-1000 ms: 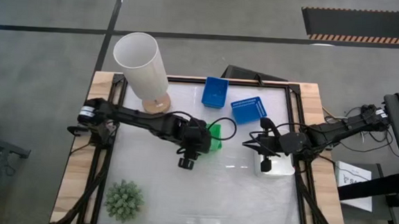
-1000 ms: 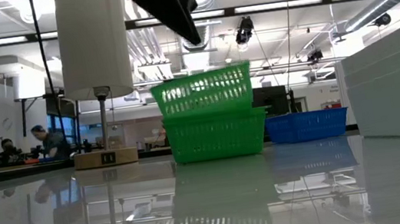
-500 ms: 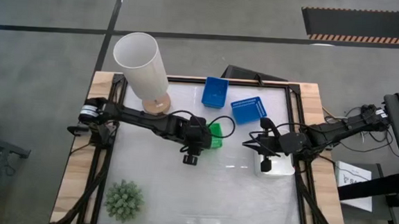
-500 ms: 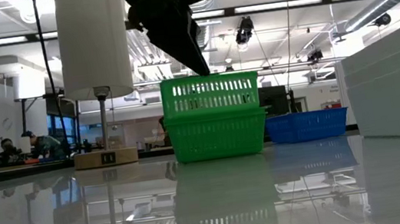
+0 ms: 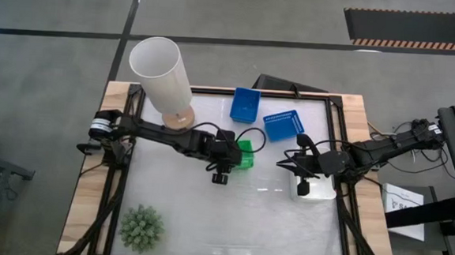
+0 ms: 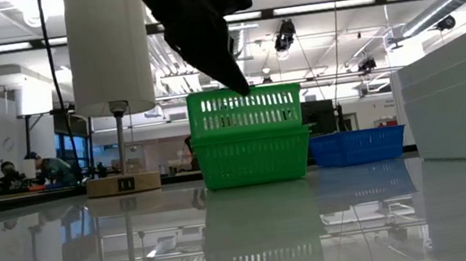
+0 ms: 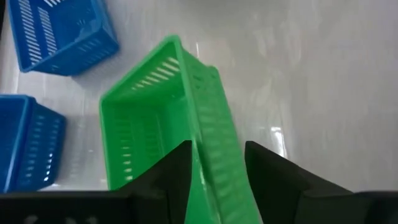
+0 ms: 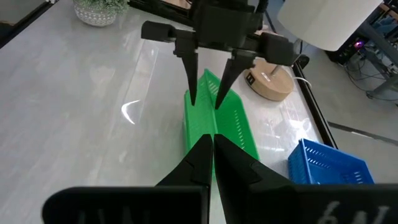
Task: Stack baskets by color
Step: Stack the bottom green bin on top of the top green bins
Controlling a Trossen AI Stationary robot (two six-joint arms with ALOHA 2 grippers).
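Two green mesh baskets stand nested mid-table, the upper one (image 6: pixel 244 111) level inside the lower one (image 6: pixel 250 157). My left gripper (image 7: pixel 214 165) comes down on the upper basket (image 5: pixel 245 155) from the table's left and is closing on its wall. Two blue baskets (image 5: pixel 245 105) (image 5: pixel 284 125) lie apart at the far side. The white baskets (image 6: pixel 464 100) sit at the right. My right gripper (image 8: pixel 212 146) hovers shut above them, touching nothing. My left gripper straddles the upper green basket's long wall on the table's near side (image 7: pixel 208 146), one finger (image 7: pixel 177 165) inside the basket and one (image 7: pixel 264 165) outside. The fingers slant down from the left, across the wall. The basket sits level, nested in the lower green one.
A tall white lamp (image 5: pixel 161 76) stands at the far left corner. A small spiky plant (image 5: pixel 141 227) sits at the near left. Bare tabletop lies toward the near edge, in front of the green stack.
My left gripper has sunk, drawn a little toward the far edge and tipped more steeply down. The upper green basket, raised and tilted a second ago, has come down level into the lower green basket.
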